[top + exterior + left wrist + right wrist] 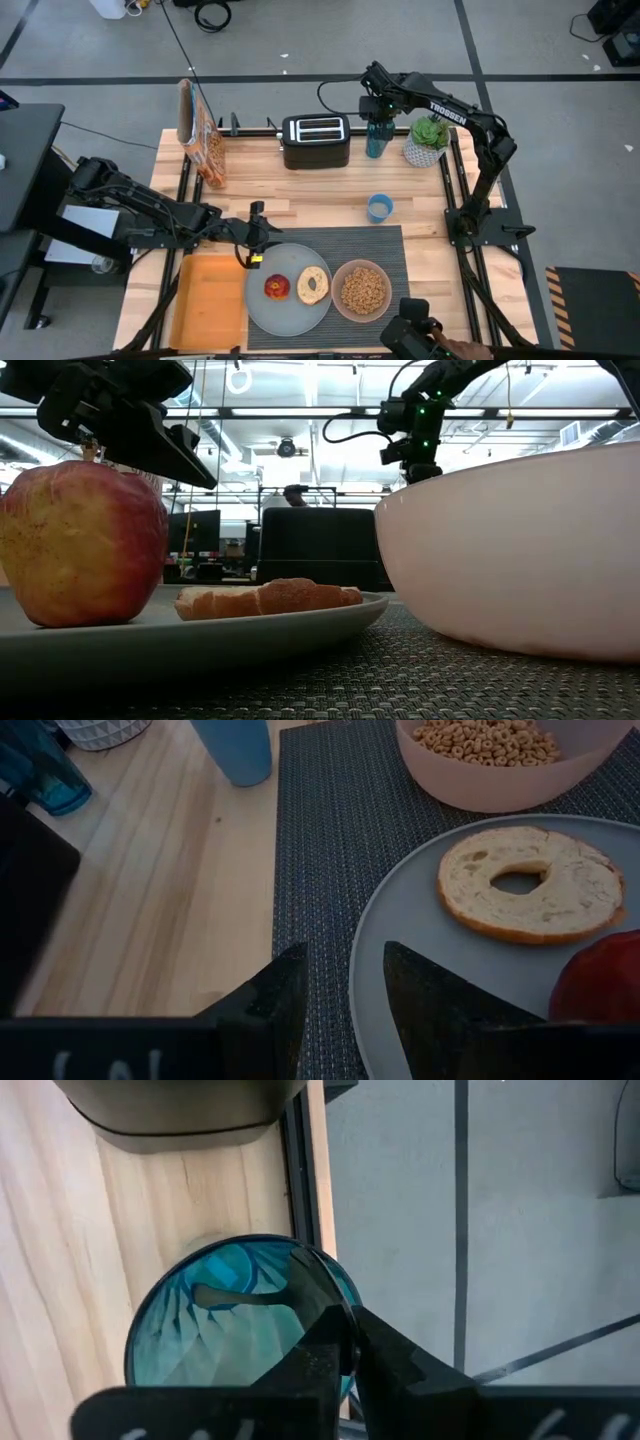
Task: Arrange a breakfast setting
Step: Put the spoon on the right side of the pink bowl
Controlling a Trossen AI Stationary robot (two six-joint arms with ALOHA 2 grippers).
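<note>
A dark grey ribbed placemat (pixel 385 250) lies at the table's near middle. On it sit a pale grey plate (pixel 265 312) holding a red apple (pixel 277 288) and a bagel half (pixel 313 285), and a pink bowl (pixel 362 290) of tan cereal. My left gripper (pixel 252 250) is open, and in the left wrist view (pixel 345 990) it hovers over the plate's left rim (pixel 365 970). My right gripper (pixel 377 112) is at the far edge, over a teal glass (pixel 220 1330). It is shut on a thin spoon handle standing in the glass. My right gripper pinches the spoon's thin handle (pixel 318 1302) between its two fingers, near the handle's upper end. The fingers come from above and point down. The spoon's lower end (pixel 215 1295) sits inside the teal glass.
A black toaster (pixel 315 140) and a potted plant (pixel 430 140) flank the teal glass at the far edge. A cereal box (pixel 200 135) stands far left. A small blue cup (pixel 379 207) sits beyond the placemat. An orange tray (pixel 210 300) lies left of the plate.
</note>
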